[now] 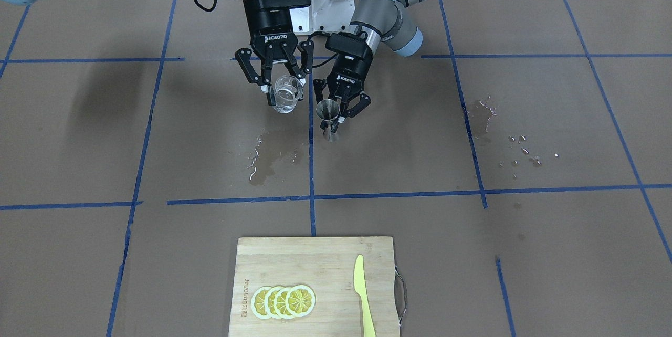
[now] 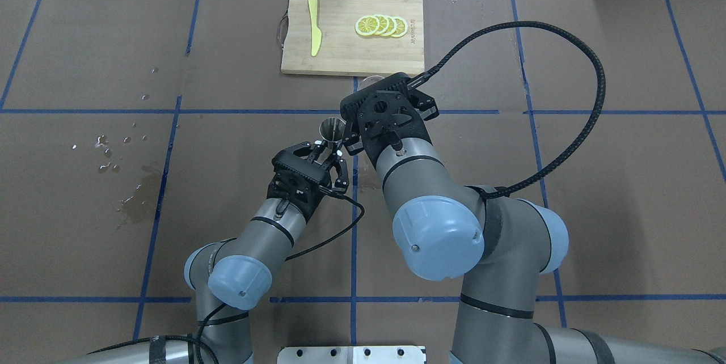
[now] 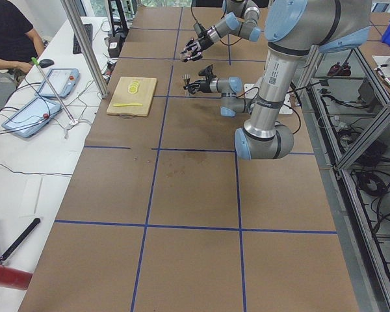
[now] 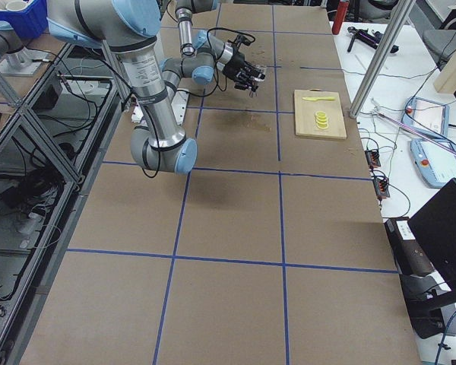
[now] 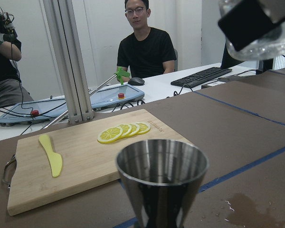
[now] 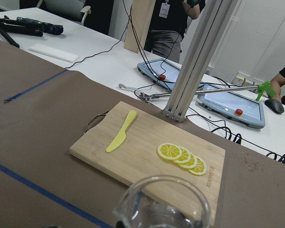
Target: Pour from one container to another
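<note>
Here, from the front-facing camera, the right end effector (image 1: 283, 91) is clamped around a clear glass beaker (image 1: 287, 96) that holds some water and is lifted off the brown surface (image 1: 105, 143). Just beside it, the left end effector (image 1: 336, 115) grips a steel jigger (image 1: 326, 110) by its waist, upright (whether its foot touches the surface I cannot tell). A wet patch (image 1: 268, 161) lies near both, toward the cutting board (image 1: 315, 269).

From overhead, the jigger (image 2: 332, 127) shows its open mouth beside the right wrist, which hides almost all of the beaker.

The left wrist camera looks past the jigger (image 5: 161, 178) to the cutting board (image 5: 85, 161) with lemon slices (image 5: 123, 132) and a yellow knife (image 5: 51, 154). The beaker (image 5: 259, 28) hangs higher, at upper right.

The right wrist camera shows the beaker (image 6: 161, 202) low in the frame.
</note>
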Tool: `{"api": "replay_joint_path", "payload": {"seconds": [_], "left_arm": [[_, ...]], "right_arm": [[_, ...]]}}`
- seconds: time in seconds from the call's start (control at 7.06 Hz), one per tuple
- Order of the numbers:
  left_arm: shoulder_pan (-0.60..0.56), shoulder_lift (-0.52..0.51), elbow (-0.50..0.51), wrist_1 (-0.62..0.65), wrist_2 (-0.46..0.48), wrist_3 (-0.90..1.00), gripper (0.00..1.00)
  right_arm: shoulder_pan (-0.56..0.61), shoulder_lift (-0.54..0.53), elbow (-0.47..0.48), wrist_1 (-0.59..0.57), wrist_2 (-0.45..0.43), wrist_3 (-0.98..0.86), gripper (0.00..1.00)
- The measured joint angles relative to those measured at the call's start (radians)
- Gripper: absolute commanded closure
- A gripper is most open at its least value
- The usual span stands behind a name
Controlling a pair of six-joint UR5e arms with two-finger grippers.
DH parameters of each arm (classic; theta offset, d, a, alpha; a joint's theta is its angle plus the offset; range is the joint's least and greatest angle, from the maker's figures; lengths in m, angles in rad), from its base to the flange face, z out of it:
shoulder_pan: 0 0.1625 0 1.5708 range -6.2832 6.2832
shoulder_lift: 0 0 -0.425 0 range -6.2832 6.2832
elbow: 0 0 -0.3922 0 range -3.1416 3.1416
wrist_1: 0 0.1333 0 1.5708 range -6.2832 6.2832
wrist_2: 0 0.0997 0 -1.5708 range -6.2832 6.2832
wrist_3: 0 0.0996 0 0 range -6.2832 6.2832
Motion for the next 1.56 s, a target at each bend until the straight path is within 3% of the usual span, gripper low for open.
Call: {"api": "replay_joint_path", "payload": {"seconds": [0.71,1.56], "left_arm": [[0.001,-0.003,0.002,0.001,0.001,0.003,1.00],[0.002,-0.007,0.002,0.004,0.002,0.003,1.00]], "right_arm": [[-0.006,0.090,-0.083,-0.090,-0.003,-0.047,1.00],[-0.015,0.112,-0.086,-0.196,-0.037,-0.301,1.00]]}}
